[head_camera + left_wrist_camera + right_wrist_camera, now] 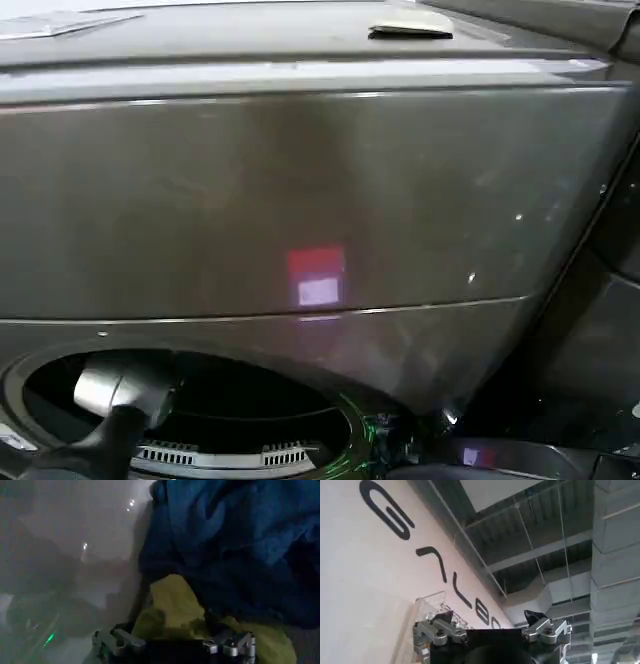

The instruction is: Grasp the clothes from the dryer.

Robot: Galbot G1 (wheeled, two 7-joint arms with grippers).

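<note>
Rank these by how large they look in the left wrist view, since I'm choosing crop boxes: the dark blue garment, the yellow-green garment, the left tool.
1. Dark blue garment, clearly largest.
2. Yellow-green garment.
3. Left tool, partly cut off by the frame edge and nearest the camera, so its rank against the yellow-green garment is unsure.

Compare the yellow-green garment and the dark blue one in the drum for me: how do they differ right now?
The yellow-green garment is bright and lies right between the fingers of the left gripper; the dark blue garment is dark and lies beyond it. The dark blue one takes up far more of the left wrist view than the yellow-green one and is bunched up higher. Both are crumpled soft fabric, touching each other inside the dryer.
</note>
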